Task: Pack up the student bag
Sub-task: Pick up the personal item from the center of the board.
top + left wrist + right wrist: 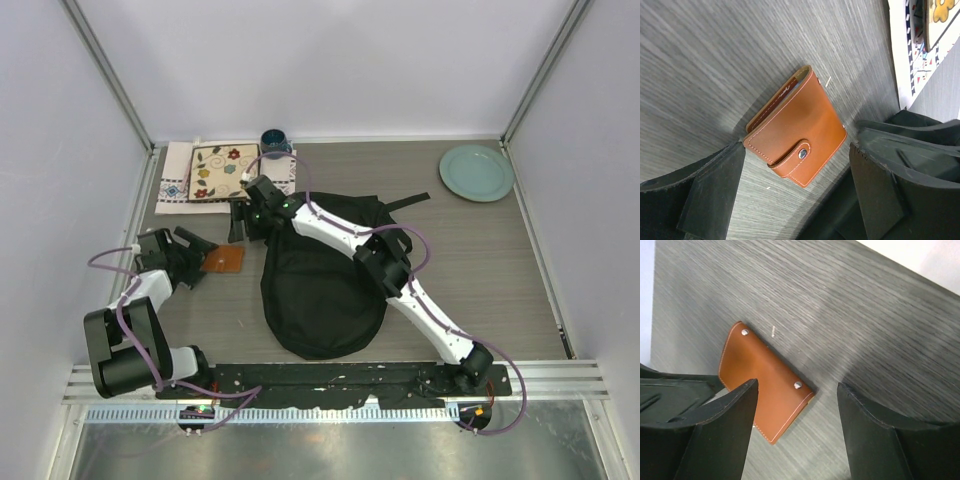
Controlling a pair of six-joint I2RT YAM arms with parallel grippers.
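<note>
The student bag (320, 290) is a black soft backpack lying flat mid-table, with the right arm stretched over it. A brown leather wallet (224, 261) with a snap tab lies on the table just left of the bag. It also shows in the left wrist view (797, 132) and the right wrist view (765, 385). My left gripper (203, 258) is open at the wallet's left side, and in its own view (797, 192) the wallet lies just ahead of the jaws. My right gripper (240, 235) is open just above the wallet's far edge, and in its own view (797, 432) it is empty.
A patterned white cloth (175, 180) with a floral square book (222, 172) on it lies at the back left. A dark blue cup (275, 142) stands at the cloth's back right corner. A pale green plate (476, 172) sits at the back right. White walls enclose the table.
</note>
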